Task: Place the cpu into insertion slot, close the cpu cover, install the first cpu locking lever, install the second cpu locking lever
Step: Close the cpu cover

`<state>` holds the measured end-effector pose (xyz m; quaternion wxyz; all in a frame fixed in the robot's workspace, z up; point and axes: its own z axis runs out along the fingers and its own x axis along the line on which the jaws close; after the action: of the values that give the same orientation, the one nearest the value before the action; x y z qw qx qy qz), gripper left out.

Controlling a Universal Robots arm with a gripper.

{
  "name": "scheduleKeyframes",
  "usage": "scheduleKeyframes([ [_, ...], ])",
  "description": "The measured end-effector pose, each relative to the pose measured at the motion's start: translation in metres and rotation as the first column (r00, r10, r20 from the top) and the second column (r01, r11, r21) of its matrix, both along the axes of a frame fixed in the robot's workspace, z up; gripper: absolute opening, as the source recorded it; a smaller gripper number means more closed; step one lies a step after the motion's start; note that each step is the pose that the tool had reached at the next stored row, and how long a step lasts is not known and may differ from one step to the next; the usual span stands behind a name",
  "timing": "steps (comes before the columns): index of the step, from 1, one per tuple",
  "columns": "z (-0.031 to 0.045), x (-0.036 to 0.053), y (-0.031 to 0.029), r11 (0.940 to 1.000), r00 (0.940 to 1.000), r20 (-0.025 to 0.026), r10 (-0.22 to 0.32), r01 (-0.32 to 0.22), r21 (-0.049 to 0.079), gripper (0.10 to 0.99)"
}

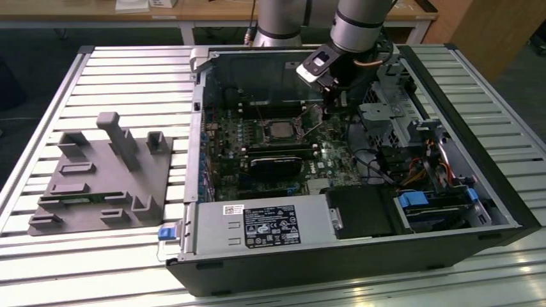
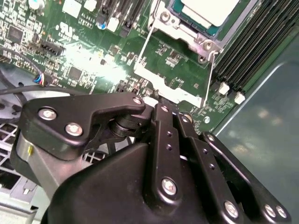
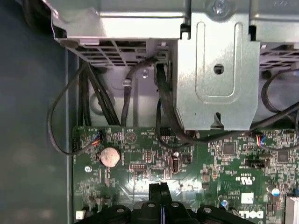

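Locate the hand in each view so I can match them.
Exterior view: hand at the exterior view's right of the cpu.
Second wrist view: hand at the tab of the cpu cover.
First wrist view: hand near the coin battery.
Shared landmark: the green motherboard.

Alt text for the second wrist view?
Black gripper, fingers together, with its tips at the near edge of the silver cover, over the green motherboard. Beyond it the cpu sits in the slot; black memory slots run alongside.
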<state>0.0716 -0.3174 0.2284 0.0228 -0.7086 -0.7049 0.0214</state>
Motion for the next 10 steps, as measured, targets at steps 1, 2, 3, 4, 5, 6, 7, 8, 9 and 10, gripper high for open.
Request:
scheduleKeyframes([
  [1, 0.0, 0.0, 0.0, 1.0, 1.0, -0.001, 0.0, 0.0, 0.0, 0.106],
  [2, 0.0, 0.0, 0.0, 1.0, 1.0, -0.002, 0.0, 0.0, 0.0, 0.106],
  [3, 0.0, 0.0, 0.0, 1.0, 1.0, -0.0029, 0.0, 0.0, 0.0, 0.106],
  [4, 0.0, 0.0, 0.0, 1.0, 1.0, -0.0039, 0.0, 0.0, 0.0, 0.106],
  [5, 0.0, 0.0, 0.0, 1.0, 1.0, -0.0048, 0.0, 0.0, 0.0, 0.106],
  [6, 0.0, 0.0, 0.0, 1.0, 1.0, -0.0059, 0.0, 0.0, 0.0, 0.106],
  [7, 0.0, 0.0, 0.0, 1.0, 1.0, -0.0061, 0.0, 0.0, 0.0, 0.106],
  [8, 0.0, -0.0003, 0.0, 1.0, 1.0, -0.0062, 0.0, 0.0, 0.0, 0.106],
  [9, 0.0, -0.0008, -0.0001, 1.0, 1.0, -0.0062, 0.0, 0.0, 0.0, 0.106],
  [10, 0.0, -0.0014, -0.0001, 1.0, 1.0, -0.0061, 0.0, 0.0, 0.0, 0.106],
])
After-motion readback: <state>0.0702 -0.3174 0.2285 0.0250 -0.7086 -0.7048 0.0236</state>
